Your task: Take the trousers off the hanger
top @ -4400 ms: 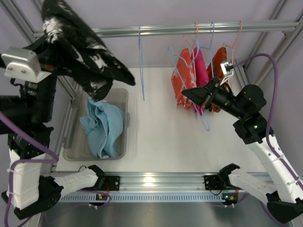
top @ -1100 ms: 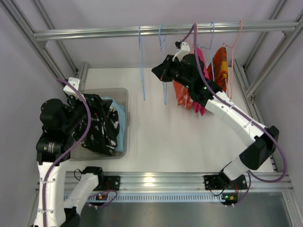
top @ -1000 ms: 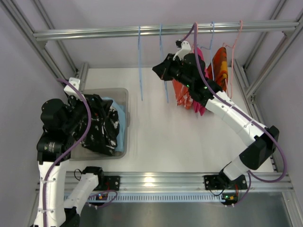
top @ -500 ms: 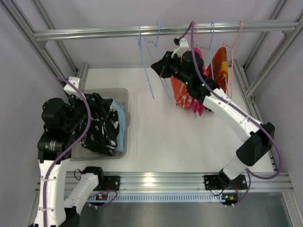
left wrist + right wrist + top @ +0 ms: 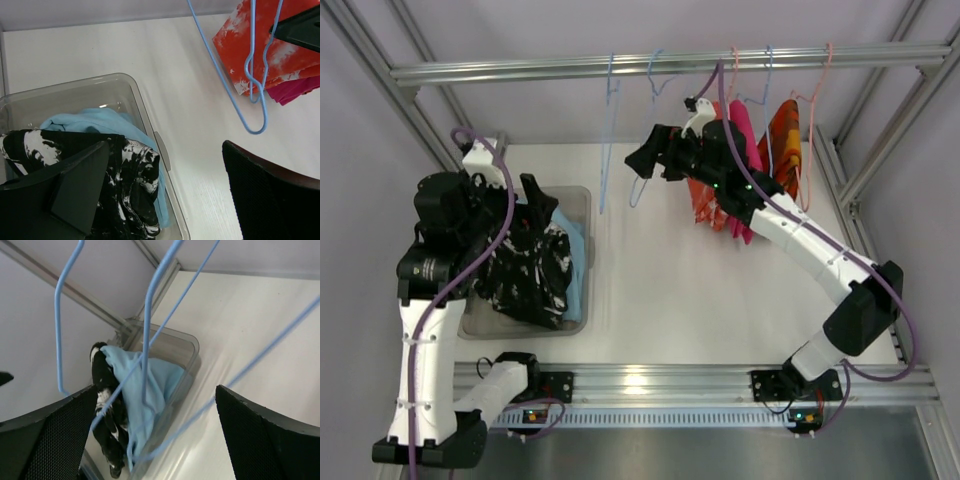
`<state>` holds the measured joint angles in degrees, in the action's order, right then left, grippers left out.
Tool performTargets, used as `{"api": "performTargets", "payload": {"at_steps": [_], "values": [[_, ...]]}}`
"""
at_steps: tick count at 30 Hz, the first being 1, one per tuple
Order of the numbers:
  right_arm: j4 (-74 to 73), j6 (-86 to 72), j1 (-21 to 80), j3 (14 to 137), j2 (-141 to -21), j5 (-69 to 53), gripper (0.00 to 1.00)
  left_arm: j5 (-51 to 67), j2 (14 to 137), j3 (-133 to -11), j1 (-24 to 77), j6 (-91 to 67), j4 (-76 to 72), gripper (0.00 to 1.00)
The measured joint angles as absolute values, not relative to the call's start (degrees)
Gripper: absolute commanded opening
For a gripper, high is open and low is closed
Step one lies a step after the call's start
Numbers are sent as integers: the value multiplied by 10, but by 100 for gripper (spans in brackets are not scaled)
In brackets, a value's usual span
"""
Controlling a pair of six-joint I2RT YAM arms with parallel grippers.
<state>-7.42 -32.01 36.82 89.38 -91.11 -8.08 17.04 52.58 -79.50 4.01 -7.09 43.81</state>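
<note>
While the black-and-white trousers [image 5: 525, 275] lie heaped in the clear bin [image 5: 576, 197] on a light-blue garment [image 5: 572, 262], desk [image 5: 660, 290] left side, left hand [image 5: 170, 192] hangs over them, spread wide; right hand [image 5: 157, 435], spread too, sits by two bare blue hangers [image 5: 606, 150] under the rail [image 5: 520, 69].

Clear plastic bin [image 5: 60, 100] on white tabletop [image 5: 680, 290]. Light blue cloth [image 5: 95, 119] inside bin. Aluminium rail [image 5: 520, 68] overhead, beyond bin.

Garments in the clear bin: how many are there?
2: the black-and-white trousers on top; the light blue garment beneath, showing along the right side. Others may be hidden underneath.
</note>
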Motion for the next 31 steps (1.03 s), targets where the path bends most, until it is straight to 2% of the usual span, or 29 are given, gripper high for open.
{"api": "performTargets", "payload": {"at_steps": [6, 16, 24, 31], "values": [[-124, -275, 368, 845, -809, -74, 100, 147, 596, -853, 40, -46, 495, 99], [-160, -105, 358, 775, -521, -36, 100, 96, 663, -899, 40, -4, 514, 99], [-215, -38, 198, 656, -350, 19, 99, 67, 648, -899, 40, 8, 497, 99], [-256, -46, 120, 604, -287, 19, 100, 46, 588, -864, 40, 17, 475, 99]]}}
